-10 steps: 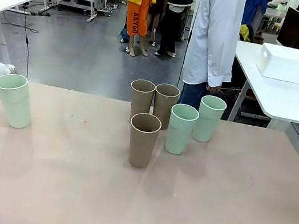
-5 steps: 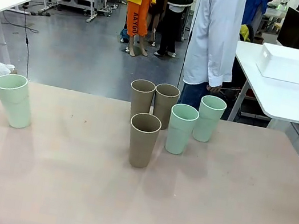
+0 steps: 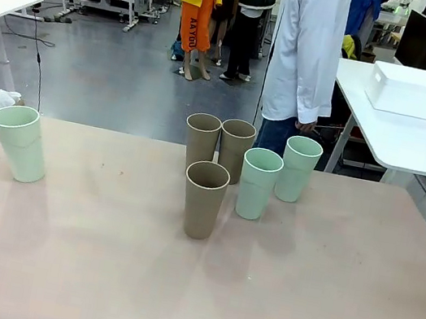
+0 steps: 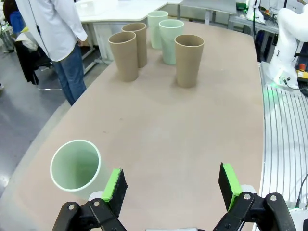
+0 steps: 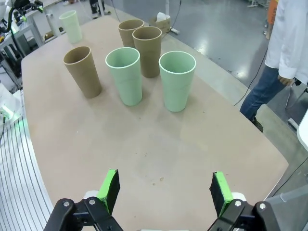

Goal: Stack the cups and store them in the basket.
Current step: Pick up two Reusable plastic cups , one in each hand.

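Observation:
Six cups stand upright on the table. One mint cup (image 3: 19, 143) is alone at the left. In the middle are three brown cups (image 3: 204, 200) (image 3: 201, 138) (image 3: 236, 144) and two mint cups (image 3: 258, 184) (image 3: 299, 169). The white basket (image 3: 415, 93) sits on a separate table at the back right. My left gripper (image 4: 172, 187) is open and holds nothing, with the lone mint cup (image 4: 76, 166) just beside one finger. My right gripper (image 5: 164, 190) is open and holds nothing, a stretch short of the nearest mint cups (image 5: 124, 75) (image 5: 176, 80).
A person in a white shirt (image 3: 304, 52) stands at the table's far edge behind the cups. The near half of the table (image 3: 189, 296) is bare. The other arm's white base (image 4: 288, 43) stands beside the table in the left wrist view.
Both grippers have drawn back toward the picture's side edges in the front view. The cups have not moved.

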Controlling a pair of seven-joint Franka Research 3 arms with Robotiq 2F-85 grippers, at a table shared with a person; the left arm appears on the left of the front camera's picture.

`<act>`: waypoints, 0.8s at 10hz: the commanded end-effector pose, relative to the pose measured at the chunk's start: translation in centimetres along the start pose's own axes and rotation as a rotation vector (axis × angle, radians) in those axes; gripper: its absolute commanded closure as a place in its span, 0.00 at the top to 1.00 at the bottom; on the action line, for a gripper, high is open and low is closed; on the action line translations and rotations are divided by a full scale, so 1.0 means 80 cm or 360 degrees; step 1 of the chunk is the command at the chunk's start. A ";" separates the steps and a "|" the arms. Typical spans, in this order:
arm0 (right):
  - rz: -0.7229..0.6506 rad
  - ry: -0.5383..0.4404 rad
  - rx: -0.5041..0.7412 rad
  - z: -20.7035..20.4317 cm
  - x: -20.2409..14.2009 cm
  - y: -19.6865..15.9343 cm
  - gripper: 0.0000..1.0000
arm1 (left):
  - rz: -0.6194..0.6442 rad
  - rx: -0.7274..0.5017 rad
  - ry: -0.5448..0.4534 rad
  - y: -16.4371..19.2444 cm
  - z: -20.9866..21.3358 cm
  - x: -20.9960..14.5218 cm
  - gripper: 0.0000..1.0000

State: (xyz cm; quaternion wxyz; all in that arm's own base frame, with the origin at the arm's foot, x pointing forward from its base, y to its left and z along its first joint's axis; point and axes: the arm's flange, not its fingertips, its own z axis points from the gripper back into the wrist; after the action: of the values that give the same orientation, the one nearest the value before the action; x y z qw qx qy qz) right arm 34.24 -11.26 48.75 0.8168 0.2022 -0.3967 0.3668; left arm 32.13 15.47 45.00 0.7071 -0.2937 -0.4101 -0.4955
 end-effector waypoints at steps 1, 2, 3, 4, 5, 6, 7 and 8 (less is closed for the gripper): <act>0.0038 -0.0036 0.0013 0.002 -0.001 -0.003 1.00 | -0.0026 0.0001 -0.0042 0.003 0.002 0.001 1.00; 0.0038 -0.0036 0.0013 0.002 -0.001 -0.003 1.00 | -0.0026 0.0001 -0.0042 0.003 0.002 0.001 1.00; 0.0038 -0.0036 0.0013 0.002 -0.001 -0.003 1.00 | -0.0026 0.0001 -0.0042 0.003 0.002 0.001 1.00; 0.0038 -0.0036 0.0013 0.002 -0.001 -0.003 1.00 | -0.0026 0.0001 -0.0042 0.003 0.002 0.001 1.00; 0.0038 -0.0036 0.0013 0.002 -0.001 -0.003 1.00 | -0.0026 0.0001 -0.0042 0.003 0.002 0.001 1.00; 0.0038 -0.0036 0.0013 0.002 -0.001 -0.003 1.00 | -0.0026 0.0001 -0.0042 0.003 0.002 0.001 1.00; 0.0038 -0.0036 0.0013 0.002 -0.001 -0.003 1.00 | -0.0026 0.0001 -0.0042 0.003 0.002 0.001 1.00; 0.0038 -0.0036 0.0013 0.002 -0.001 -0.003 1.00 | -0.0026 0.0001 -0.0042 0.003 0.002 0.001 1.00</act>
State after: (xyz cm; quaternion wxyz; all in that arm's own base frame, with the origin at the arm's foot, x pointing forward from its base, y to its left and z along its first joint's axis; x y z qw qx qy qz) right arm 34.14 -11.24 48.70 0.8175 0.1994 -0.3957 0.3679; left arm 32.07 15.58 45.11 0.7081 -0.2942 -0.4091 -0.4947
